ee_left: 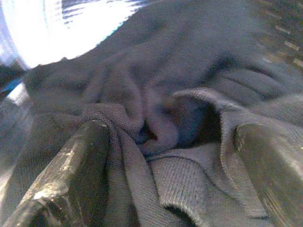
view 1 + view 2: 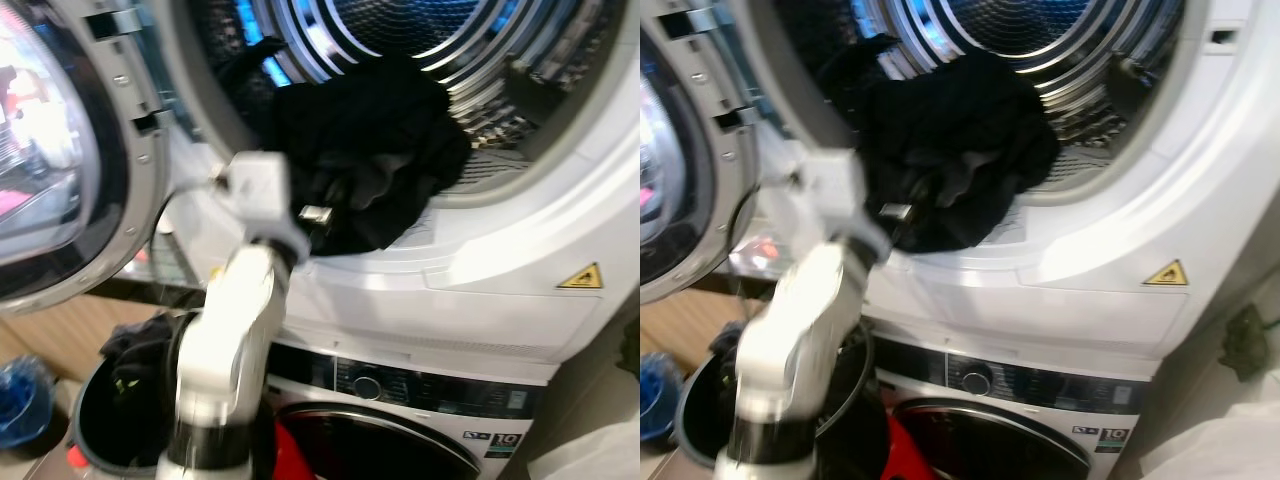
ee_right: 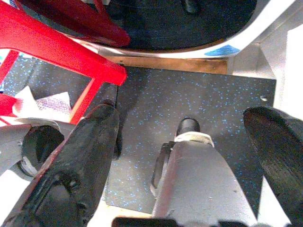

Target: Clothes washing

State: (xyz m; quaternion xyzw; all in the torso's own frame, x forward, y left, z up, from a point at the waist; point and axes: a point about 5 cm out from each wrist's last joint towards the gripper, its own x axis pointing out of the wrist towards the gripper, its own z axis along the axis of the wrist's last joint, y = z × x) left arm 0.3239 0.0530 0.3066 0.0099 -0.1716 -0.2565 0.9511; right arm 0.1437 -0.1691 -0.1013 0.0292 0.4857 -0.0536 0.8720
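Left wrist view: left gripper [image 1: 173, 142] fingers wide, pressed into dark garment [image 2: 365, 150] heaped on drum [image 2: 420, 30] lip. Risk: garment slides off lip. Right gripper [image 3: 189, 142] idle, spread, above floor.

The two head views look forward and slightly down from close range at the open upper drum [image 2: 420, 40], with the lower machine [image 2: 400, 400] beneath; both share the dark clothes [image 2: 370, 150] at the drum mouth, the raised left arm [image 2: 235, 330], the open door [image 2: 60, 150] and the yellow warning sticker [image 2: 1166, 273], the right eye seeing everything shifted leftward. The left wrist view looks along its pincer [image 1: 175, 142], pressed very near the same dark fabric [image 1: 165, 71]. The right wrist view points straight down past its pincer [image 3: 184, 142] at the speckled floor [image 3: 189, 94].
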